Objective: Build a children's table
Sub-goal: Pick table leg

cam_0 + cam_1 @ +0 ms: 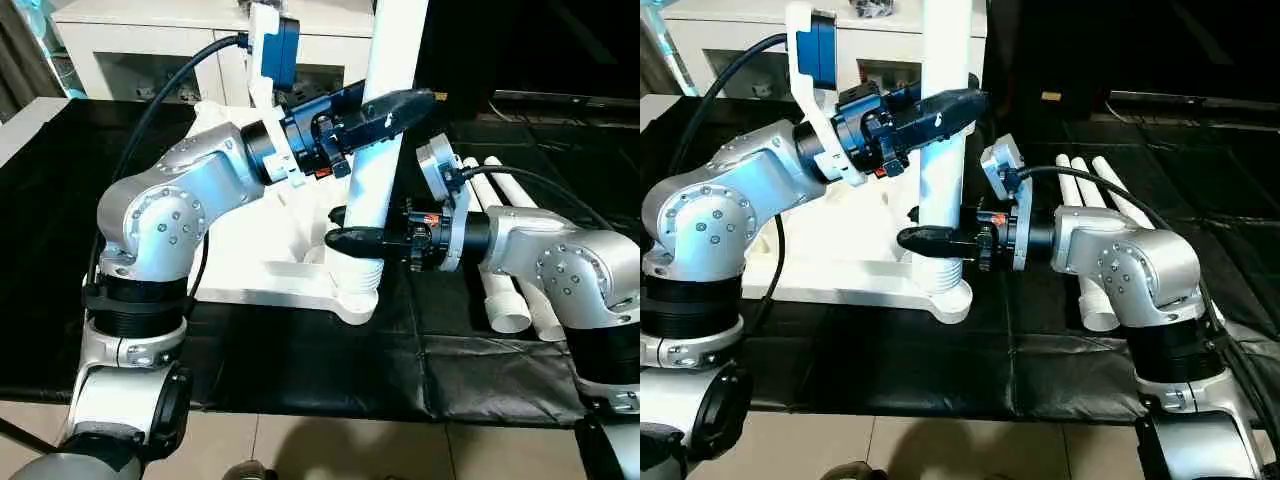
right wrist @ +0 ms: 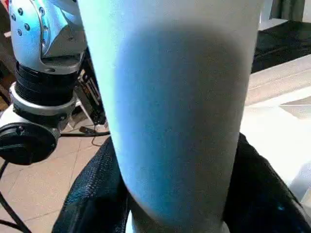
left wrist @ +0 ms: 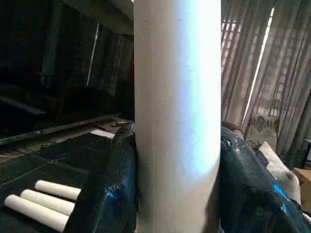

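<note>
The children's table top (image 1: 255,250) lies upside down on the black cloth. One white leg (image 1: 383,175) stands upright with its threaded end in the near right corner socket (image 1: 360,296). My left gripper (image 1: 405,102) is shut on this leg high up, and in the left wrist view its fingers (image 3: 109,189) press both sides of the leg (image 3: 177,111). My right gripper (image 1: 340,226) clasps the same leg low down, just above the thread, with a black finger (image 2: 87,204) on each side of the leg (image 2: 175,111).
Three spare white legs (image 1: 1090,200) lie side by side on the black cloth (image 1: 300,350) behind my right arm. A white cabinet with glass doors (image 1: 130,40) stands behind the table. Tiled floor (image 1: 350,450) shows at the near edge.
</note>
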